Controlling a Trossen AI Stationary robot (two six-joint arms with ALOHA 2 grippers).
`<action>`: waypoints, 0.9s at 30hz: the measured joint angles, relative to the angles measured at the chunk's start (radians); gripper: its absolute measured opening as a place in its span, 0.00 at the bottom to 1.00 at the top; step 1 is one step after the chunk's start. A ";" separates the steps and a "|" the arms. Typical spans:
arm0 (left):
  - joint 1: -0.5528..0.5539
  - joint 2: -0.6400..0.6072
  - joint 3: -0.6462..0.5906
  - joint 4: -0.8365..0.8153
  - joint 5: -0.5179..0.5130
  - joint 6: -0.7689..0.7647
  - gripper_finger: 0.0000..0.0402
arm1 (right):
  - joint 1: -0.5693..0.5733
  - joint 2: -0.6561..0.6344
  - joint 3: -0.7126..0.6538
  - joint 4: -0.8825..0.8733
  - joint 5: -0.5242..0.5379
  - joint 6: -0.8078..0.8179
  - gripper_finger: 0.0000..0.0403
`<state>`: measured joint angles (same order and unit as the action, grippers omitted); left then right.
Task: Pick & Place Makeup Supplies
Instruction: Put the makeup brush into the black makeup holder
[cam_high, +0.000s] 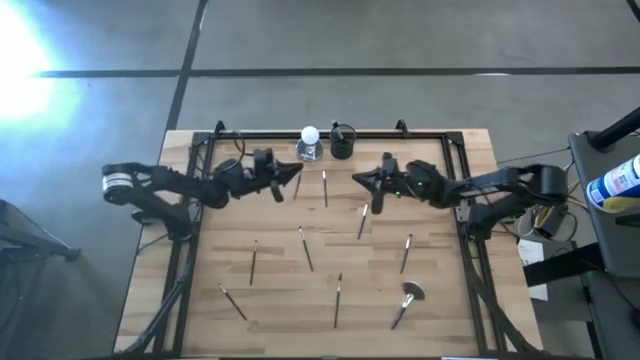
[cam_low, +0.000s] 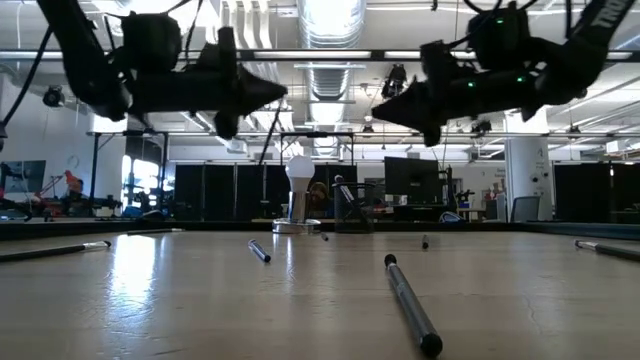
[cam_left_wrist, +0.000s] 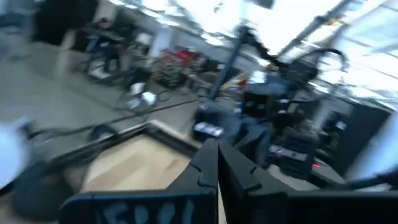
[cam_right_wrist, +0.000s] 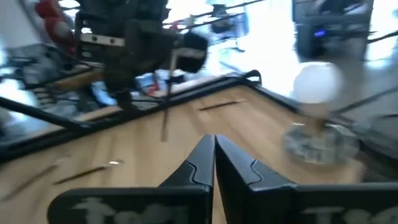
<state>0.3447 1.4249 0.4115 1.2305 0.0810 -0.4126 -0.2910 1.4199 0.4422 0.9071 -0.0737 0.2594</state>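
One brush picked, looks like pre-handover stage. Left gripper (cam_high: 297, 172) and right gripper (cam_high: 356, 178) hover upper middle of high view, fingers pressed together, left holding a brush, right empty. Makeup brushes (cam_high: 305, 249) scattered across table (cam_high: 440, 300) (fluffy brush (cam_high: 405, 303) lower right). Next: bring grippers together, pass brush from left to right

The makeup brushes (cam_high: 305, 248) lie scattered over the middle and front of the desk (cam_high: 440, 320). At its back edge the white ball (cam_high: 309, 135) stands just left of the cup (cam_high: 342, 141). The fluffy-headed brush (cam_high: 406, 303) lies front right.
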 joint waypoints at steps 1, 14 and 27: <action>-0.007 0.010 0.024 -0.001 0.016 0.014 0.00 | 0.002 0.031 0.025 0.017 -0.033 0.012 0.04; -0.038 0.117 0.216 0.000 0.106 0.072 0.00 | 0.027 0.195 0.256 0.032 -0.137 0.026 0.34; -0.057 0.135 0.259 -0.002 0.124 0.095 0.00 | 0.025 0.219 0.309 0.074 -0.136 -0.005 0.36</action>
<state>0.2874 1.5600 0.6701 1.2286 0.2046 -0.3174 -0.2661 1.6389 0.7516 0.9813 -0.2100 0.2546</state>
